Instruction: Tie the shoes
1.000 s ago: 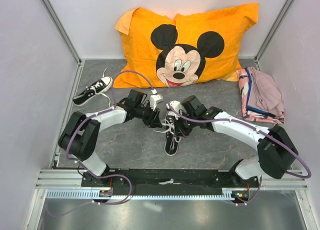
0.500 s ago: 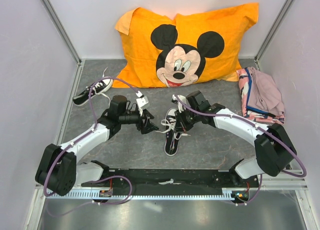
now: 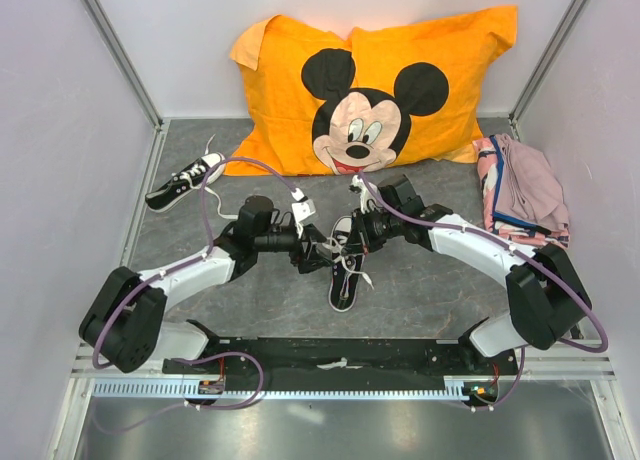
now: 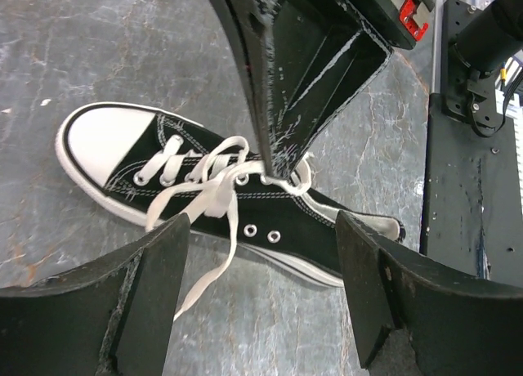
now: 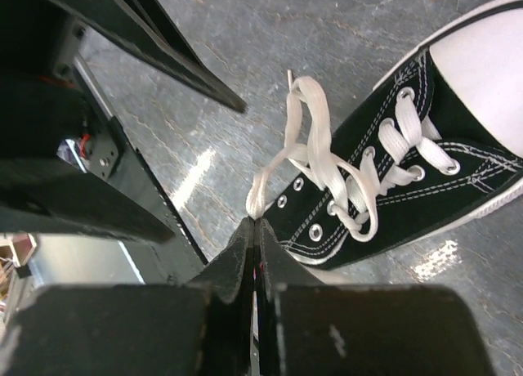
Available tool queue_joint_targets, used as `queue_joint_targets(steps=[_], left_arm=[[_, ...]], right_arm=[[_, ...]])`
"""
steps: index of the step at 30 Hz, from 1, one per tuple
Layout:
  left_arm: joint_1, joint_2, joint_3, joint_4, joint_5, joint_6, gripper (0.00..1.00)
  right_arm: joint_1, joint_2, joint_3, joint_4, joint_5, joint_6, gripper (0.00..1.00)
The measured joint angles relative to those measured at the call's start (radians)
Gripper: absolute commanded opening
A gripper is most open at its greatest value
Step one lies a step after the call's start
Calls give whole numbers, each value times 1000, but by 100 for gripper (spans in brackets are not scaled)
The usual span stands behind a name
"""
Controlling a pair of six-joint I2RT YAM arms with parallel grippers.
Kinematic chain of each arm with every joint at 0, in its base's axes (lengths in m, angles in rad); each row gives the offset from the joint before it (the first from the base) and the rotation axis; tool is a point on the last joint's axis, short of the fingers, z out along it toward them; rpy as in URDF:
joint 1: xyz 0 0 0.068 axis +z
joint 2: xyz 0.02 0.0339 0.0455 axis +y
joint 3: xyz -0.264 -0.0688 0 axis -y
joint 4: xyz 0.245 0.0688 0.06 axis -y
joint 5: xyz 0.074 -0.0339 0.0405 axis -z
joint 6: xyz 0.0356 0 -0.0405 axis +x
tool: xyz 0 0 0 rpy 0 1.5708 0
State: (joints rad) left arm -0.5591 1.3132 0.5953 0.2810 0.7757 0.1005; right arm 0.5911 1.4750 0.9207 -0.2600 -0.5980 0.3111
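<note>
One black shoe (image 3: 343,270) with a white toe cap lies mid-table, its toe toward the pillow. It also shows in the left wrist view (image 4: 310,229) and the right wrist view (image 5: 425,180). My right gripper (image 3: 357,236) is over its tongue end, shut on a loop of the white lace (image 5: 309,139), pinched at the tips (image 5: 256,221). My left gripper (image 3: 322,255) is open just left of the shoe, empty, jaws wide apart (image 4: 261,294) with the shoe's side and a loose lace end (image 4: 208,253) between them. The second shoe (image 3: 186,180) lies at the far left.
An orange Mickey Mouse pillow (image 3: 370,85) leans on the back wall. Folded pink cloth (image 3: 522,190) lies at the right. White side walls and metal posts close in the table. The black base rail (image 3: 340,355) runs along the near edge.
My left gripper pulled back to the left, then came back to the shoe's side, open. My right gripper stayed over the shoe, shifting slightly toward the pillow with the lace.
</note>
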Motion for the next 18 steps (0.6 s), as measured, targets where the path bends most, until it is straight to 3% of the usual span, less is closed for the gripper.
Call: queue_joint_targets(steps=[18], left_arm=[[-57, 83, 0, 120, -60, -21, 81]], right_arm=[[-22, 0, -21, 43, -31, 56, 0]])
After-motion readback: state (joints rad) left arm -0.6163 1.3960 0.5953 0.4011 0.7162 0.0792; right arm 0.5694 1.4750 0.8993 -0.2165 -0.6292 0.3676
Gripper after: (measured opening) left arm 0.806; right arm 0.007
